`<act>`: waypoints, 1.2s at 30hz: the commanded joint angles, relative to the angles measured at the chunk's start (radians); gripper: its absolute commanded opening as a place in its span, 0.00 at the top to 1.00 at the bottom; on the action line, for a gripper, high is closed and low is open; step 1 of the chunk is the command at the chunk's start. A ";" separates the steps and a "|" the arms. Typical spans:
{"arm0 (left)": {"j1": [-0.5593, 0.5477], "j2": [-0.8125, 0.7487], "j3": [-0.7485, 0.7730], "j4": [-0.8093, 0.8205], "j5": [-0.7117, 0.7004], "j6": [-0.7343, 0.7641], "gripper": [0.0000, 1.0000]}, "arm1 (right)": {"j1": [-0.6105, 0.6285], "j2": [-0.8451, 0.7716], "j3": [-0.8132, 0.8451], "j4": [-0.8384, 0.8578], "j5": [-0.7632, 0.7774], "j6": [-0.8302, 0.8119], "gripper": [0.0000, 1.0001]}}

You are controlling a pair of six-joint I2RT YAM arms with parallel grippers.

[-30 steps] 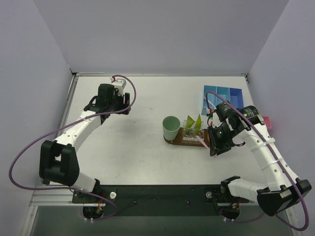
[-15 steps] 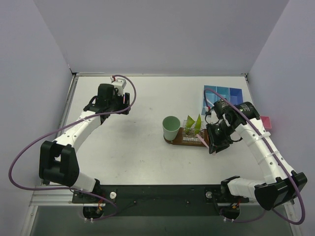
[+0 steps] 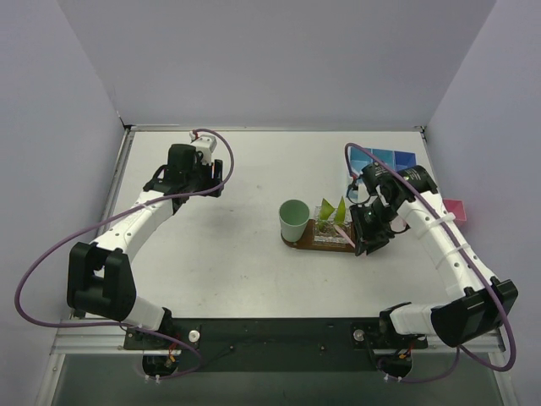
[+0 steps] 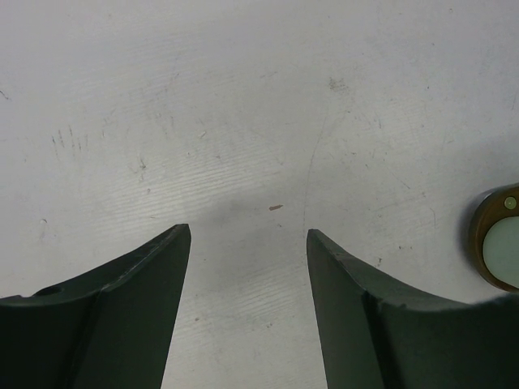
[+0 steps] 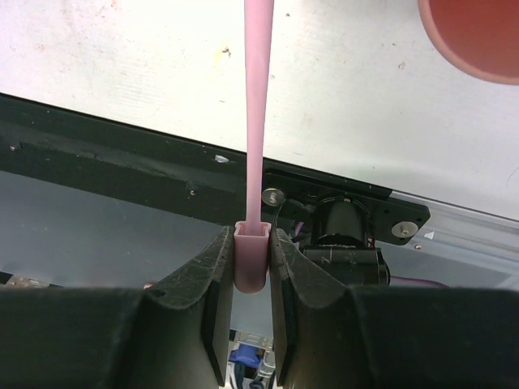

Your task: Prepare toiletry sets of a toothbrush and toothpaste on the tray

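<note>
The dark brown oval tray (image 3: 306, 239) lies right of centre. Two lime-green toothpaste tubes (image 3: 332, 211) stand in a clear box on it, their tips pointing up. My right gripper (image 3: 366, 233) hovers at the tray's right end, shut on the capped end of a slim pale pink toothbrush (image 3: 343, 231) that slants over the tray. In the right wrist view the toothbrush (image 5: 256, 113) runs straight up from between the right gripper (image 5: 251, 247) fingers. My left gripper (image 3: 189, 179) is far off at the back left. The left gripper (image 4: 247, 239) stands open over bare table.
A mint-green cup (image 3: 293, 218) stands at the tray's left end. A blue compartment bin (image 3: 390, 159) sits behind the right arm and a pink box (image 3: 457, 208) at the right wall. A brown-rimmed round thing (image 4: 496, 247) shows at the left wrist view's right edge.
My right arm has moved slightly toward the back, carrying the pink toothbrush over the tray's right end. The left arm has not moved.
</note>
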 commanded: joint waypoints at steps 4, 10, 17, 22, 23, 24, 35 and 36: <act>0.008 -0.040 0.012 0.029 -0.012 0.020 0.30 | -0.013 0.025 0.025 -0.020 0.012 -0.022 1.00; 0.008 -0.042 0.013 0.029 -0.016 0.022 0.31 | -0.016 0.053 0.007 0.009 0.015 -0.035 1.00; 0.006 -0.045 0.012 0.024 -0.030 0.030 0.30 | -0.016 0.096 0.010 0.020 0.020 -0.047 1.00; 0.008 -0.039 0.015 0.019 -0.033 0.036 0.30 | -0.014 0.126 0.011 0.038 0.029 -0.051 1.00; 0.008 -0.037 0.015 0.018 -0.033 0.036 0.30 | -0.014 0.137 0.010 0.040 0.031 -0.053 1.00; 0.008 -0.040 0.013 0.018 -0.033 0.037 0.31 | -0.014 0.139 0.008 0.043 0.032 -0.053 1.00; 0.008 -0.040 0.015 0.018 -0.038 0.040 0.30 | -0.004 0.206 0.025 0.089 0.051 -0.058 1.00; 0.008 -0.042 0.013 0.018 -0.038 0.040 0.30 | -0.002 0.211 0.028 0.091 0.051 -0.059 1.00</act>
